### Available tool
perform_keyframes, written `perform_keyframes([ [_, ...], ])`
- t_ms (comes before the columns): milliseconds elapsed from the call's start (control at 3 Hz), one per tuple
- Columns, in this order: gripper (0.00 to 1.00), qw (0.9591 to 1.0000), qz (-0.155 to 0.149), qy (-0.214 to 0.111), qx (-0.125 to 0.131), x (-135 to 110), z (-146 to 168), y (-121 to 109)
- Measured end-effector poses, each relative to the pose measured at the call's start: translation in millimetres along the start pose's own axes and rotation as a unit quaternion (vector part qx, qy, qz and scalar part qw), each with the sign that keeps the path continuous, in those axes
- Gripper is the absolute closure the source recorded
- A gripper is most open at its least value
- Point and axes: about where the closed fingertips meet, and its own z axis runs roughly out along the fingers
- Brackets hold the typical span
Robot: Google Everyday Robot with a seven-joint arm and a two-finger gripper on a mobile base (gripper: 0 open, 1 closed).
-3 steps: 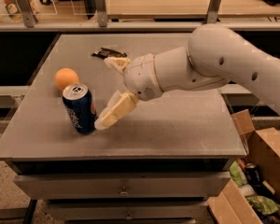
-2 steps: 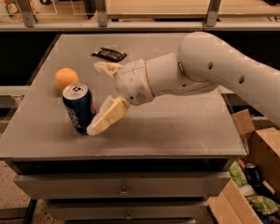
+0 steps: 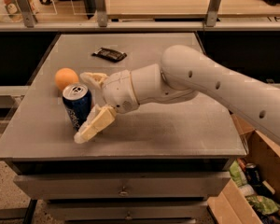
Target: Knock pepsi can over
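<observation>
The pepsi can [image 3: 76, 107] is dark blue with a silver top and stands upright at the left of the grey table [image 3: 177, 125]. My gripper [image 3: 82, 106] is open and reaches in from the right. One finger [image 3: 92, 77] lies behind the can and the other finger [image 3: 94, 124] lies in front of it, so the can sits between them. The front finger touches or nearly touches the can's right side.
An orange ball [image 3: 66, 78] rests just behind and left of the can. A flat black snack wrapper [image 3: 109, 54] lies further back. The table's left edge is close to the can. Open cardboard boxes [image 3: 254, 185] with clutter stand on the floor at the right.
My arm has moved left, bringing the open fingers around the can. The can still stands in the same place.
</observation>
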Motion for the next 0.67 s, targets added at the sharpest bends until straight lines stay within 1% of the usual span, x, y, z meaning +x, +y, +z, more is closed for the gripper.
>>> perform_keyframes([
  [333, 0.15, 0.9999, 0.008, -0.007, -0.01, 4.3, 15.6, -1.1],
  [667, 0.38, 0.9997, 0.015, -0.006, -0.02, 4.3, 20.7, -1.1],
])
